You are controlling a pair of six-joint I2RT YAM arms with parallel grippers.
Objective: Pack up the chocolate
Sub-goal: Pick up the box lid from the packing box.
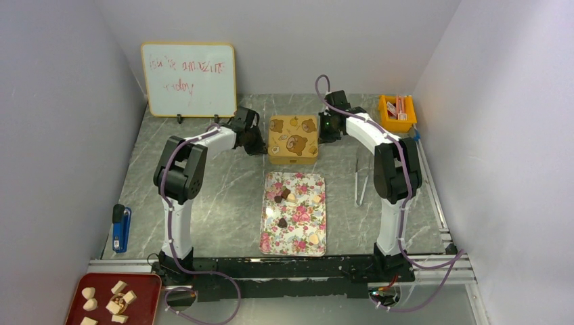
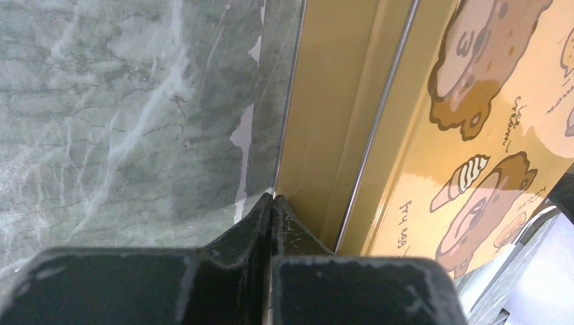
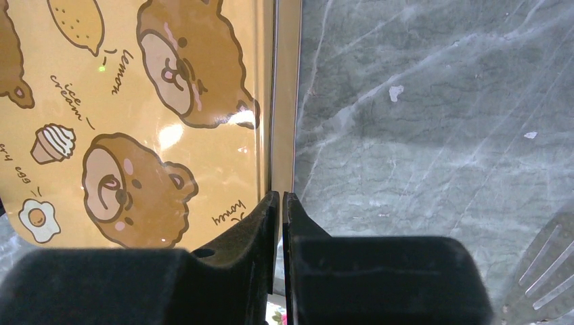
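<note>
The chocolate [image 1: 282, 222], several small dark and cream pieces, lies on a floral tray [image 1: 298, 233] in the middle of the table. Behind the tray stands a closed yellow tin [image 1: 293, 139] printed with bears. My left gripper [image 1: 259, 145] is shut and empty at the tin's left side. In the left wrist view its tips [image 2: 273, 198] touch the tin's wall [image 2: 325, 101]. My right gripper [image 1: 325, 132] stands at the tin's right side. In the right wrist view its jaws [image 3: 280, 195] are together but for a thin slit, right at the edge of the lid [image 3: 135, 101].
A whiteboard [image 1: 189, 79] leans at the back left, and an orange bin [image 1: 397, 112] stands at the back right. Metal tongs [image 1: 361, 183] lie right of the tray. A blue tool [image 1: 120, 229] lies at the left edge. A red tray [image 1: 101, 284] of beige chunks sits front left.
</note>
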